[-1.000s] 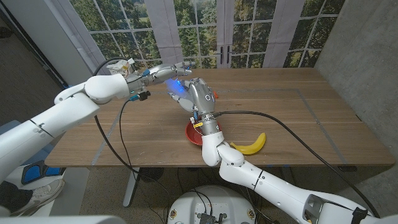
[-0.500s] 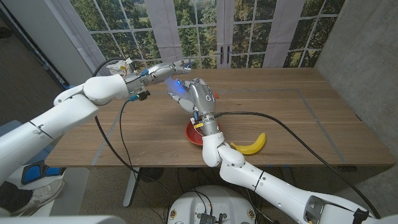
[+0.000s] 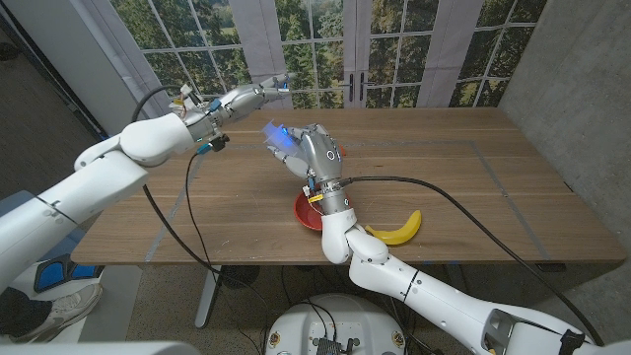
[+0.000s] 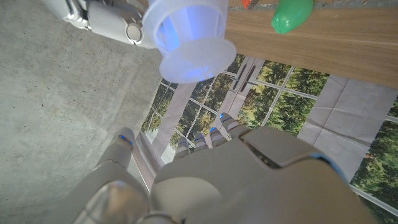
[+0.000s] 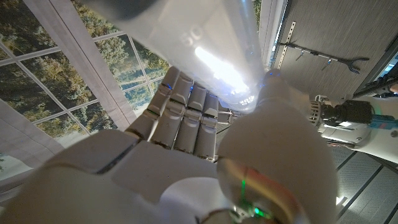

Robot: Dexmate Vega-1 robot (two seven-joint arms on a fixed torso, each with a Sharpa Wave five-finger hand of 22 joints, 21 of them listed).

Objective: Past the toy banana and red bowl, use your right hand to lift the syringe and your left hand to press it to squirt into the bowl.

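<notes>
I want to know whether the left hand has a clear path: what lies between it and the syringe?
Nothing: in the head view only bare table shows between the left hand and the syringe that the right hand holds.

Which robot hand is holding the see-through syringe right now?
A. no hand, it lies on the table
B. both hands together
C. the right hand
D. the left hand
C. The right hand is wrapped around the syringe above the red bowl, while the left hand is up and apart from it, holding nothing.
</notes>
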